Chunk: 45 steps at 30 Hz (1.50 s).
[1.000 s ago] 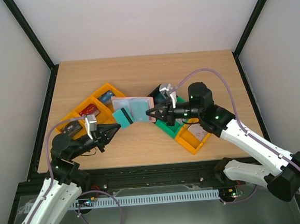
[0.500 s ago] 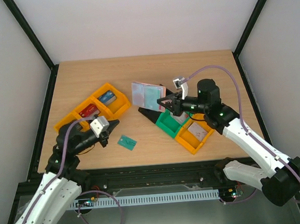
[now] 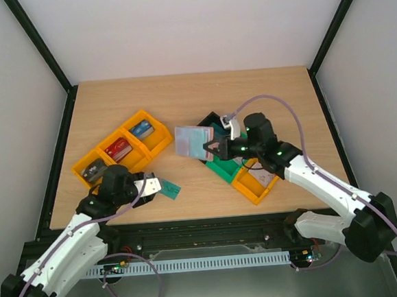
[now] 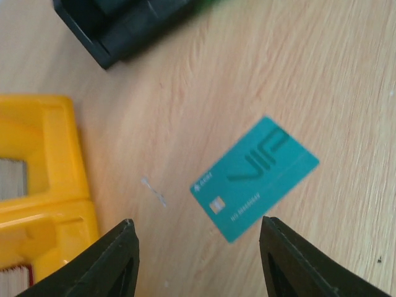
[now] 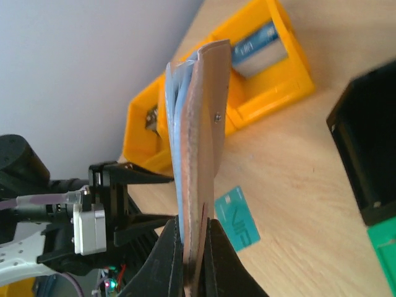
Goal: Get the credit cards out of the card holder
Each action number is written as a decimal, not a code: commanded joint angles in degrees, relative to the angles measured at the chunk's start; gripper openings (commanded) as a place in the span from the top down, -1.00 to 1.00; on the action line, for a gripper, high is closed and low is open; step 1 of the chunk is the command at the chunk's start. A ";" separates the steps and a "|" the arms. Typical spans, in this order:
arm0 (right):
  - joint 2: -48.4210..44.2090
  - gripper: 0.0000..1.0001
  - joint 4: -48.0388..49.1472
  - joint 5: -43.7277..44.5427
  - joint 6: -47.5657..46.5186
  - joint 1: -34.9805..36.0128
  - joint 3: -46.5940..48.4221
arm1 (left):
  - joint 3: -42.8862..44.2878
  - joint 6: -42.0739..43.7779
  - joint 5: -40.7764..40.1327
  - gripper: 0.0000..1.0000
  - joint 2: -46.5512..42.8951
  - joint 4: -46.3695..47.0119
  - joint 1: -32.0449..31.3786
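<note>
- One teal card [image 4: 255,178] lies flat on the table [image 3: 249,89], just ahead of the left pincer [image 4: 197,247], whose jaws stand apart, gripping nothing.
- Opposite, the right pincer [image 5: 193,232] is clenched on the right edge of the holder [image 5: 199,136], raised broad side up above the table beside a black bin [image 5: 365,161].
- Whether more cards sit in its pale folds cannot be told.
- Likely trouble: that thin-edge pinch may twist loose if a tight card is tugged, dropping the holder.
- The teal card lies flush with the wood, so closing jaws may skid and shove it rather than lift it.
</note>
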 commanded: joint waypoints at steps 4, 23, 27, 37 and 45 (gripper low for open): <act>3.68 0.97 1.09 8.39 4.17 2.45 0.62 | -0.59 6.12 -12.15 -0.15 9.26 5.58 -4.98; 10.43 0.97 -6.18 -4.49 -4.20 -23.59 9.77 | 34.47 -13.17 -19.01 -0.17 41.12 -21.69 -6.96; 9.75 0.97 -6.12 -11.39 -3.74 -23.50 9.82 | 45.01 -14.44 -17.70 -0.26 42.29 -36.88 -6.61; 3.22 0.97 3.97 -18.21 10.27 -19.69 -2.68 | 38.95 -10.07 -14.08 -0.19 46.72 -25.86 -1.77; 3.33 0.97 12.14 -11.38 17.87 -18.16 -6.13 | 40.79 -17.46 -23.95 0.13 55.84 -19.61 -8.45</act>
